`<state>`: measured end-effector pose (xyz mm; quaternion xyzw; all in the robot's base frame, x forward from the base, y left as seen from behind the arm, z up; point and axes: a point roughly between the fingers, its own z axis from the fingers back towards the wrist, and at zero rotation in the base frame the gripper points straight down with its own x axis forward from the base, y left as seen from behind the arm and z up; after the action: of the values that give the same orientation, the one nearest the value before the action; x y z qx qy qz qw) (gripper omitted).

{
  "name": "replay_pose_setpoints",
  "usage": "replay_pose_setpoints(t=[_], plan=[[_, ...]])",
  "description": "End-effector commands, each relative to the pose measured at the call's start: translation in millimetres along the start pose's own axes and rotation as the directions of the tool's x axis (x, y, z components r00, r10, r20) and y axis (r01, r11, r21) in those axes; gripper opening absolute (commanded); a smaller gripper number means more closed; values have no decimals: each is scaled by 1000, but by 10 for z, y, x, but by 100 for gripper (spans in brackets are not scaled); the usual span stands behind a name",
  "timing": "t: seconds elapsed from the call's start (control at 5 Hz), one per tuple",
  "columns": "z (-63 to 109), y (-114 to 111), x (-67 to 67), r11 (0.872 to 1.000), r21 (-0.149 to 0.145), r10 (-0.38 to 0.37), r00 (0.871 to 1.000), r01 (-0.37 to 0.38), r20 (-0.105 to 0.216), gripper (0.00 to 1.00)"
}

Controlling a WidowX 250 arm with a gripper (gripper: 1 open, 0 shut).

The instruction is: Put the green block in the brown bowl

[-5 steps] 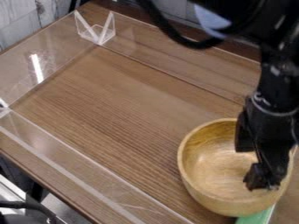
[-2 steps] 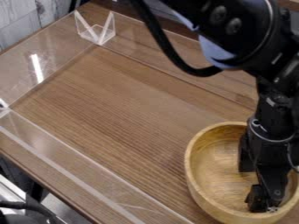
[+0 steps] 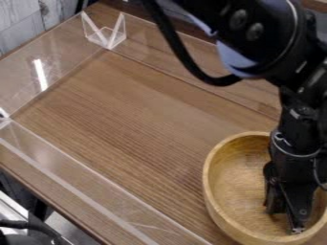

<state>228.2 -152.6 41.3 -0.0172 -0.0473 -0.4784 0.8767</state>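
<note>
- Brown wood-grained tabletop [image 3: 141, 124] fills most of the frame, its grain running on a slant from the upper left toward the lower right, with a glossy, see-through band [image 3: 96, 196] along its left and lower-left side.
- A bright patch of reflected light sits on the glossy surface at the left of the frame.
- At the upper left stands a small, clear, angular object [image 3: 106, 31] with pale edges; what it is cannot be told.
- A small white item [image 3: 4, 119] shows at the left edge, cut off by the frame.
- Dark cables [image 3: 29, 226] and other dark shapes lie in the lower-left corner, too unclear to name.
- The brown bowl [image 3: 221, 196], round and wooden, with a thick rim and a deep hollow, is at the lower right, its right side partly covered by the arm.
- A black robot arm [image 3: 262, 48] with a bluish-grey section comes down from the top right, a thick black cable [image 3: 175, 46] looping beside it.
- The black hand [image 3: 288, 212] is open, its fingertips down inside the bowl's hollow; whether anything is between them cannot be told.
- The green block is hidden or outside the view, so its place cannot be told.
</note>
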Motion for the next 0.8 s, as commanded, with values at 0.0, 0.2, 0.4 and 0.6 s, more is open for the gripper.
replay_pose_setpoints(t=[0.0,0.2,0.4,0.6], plan=[[50,49,0,1000,15,24,1000,-25,13,0],[56,60,-19,999,17,51,999,-52,5,0],[66,70,-37,997,19,81,997,-81,-2,0],[79,80,-54,994,21,111,994,-111,-8,0]])
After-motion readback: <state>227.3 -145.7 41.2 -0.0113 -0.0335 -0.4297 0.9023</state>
